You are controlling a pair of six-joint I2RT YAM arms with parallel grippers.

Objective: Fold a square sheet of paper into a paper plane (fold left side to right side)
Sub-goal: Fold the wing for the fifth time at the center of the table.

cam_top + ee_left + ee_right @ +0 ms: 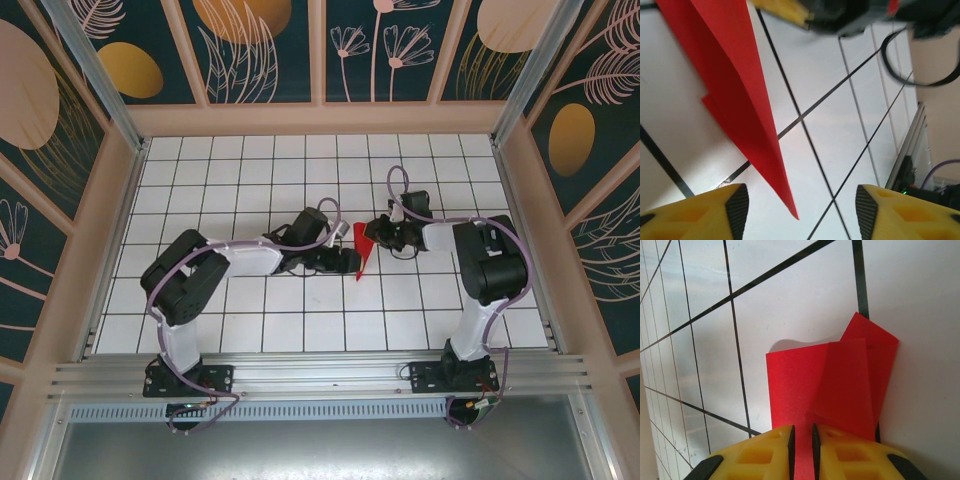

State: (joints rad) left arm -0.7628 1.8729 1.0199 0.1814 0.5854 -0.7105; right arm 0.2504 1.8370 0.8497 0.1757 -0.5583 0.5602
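The paper plane (362, 252) is a narrow red dart with its point toward the near edge, in the middle of the white grid table (250, 160). My right gripper (378, 236) holds its wide far end. In the right wrist view the yellow fingers (765, 450) are shut on the red folded layers (830, 385), with a strip of paper in the thin slit between the pads. My left gripper (338, 262) sits just left of the dart. In the left wrist view it (801, 210) stands open, and the dart's tip (785, 190) hangs between its fingers (735, 205), touching neither.
Patterned wall panels and pale posts (520, 160) enclose the table on three sides. An aluminium rail (320, 375) runs along the near edge by the arm bases. The right arm's body and black cable (920, 60) cross the top of the left wrist view.
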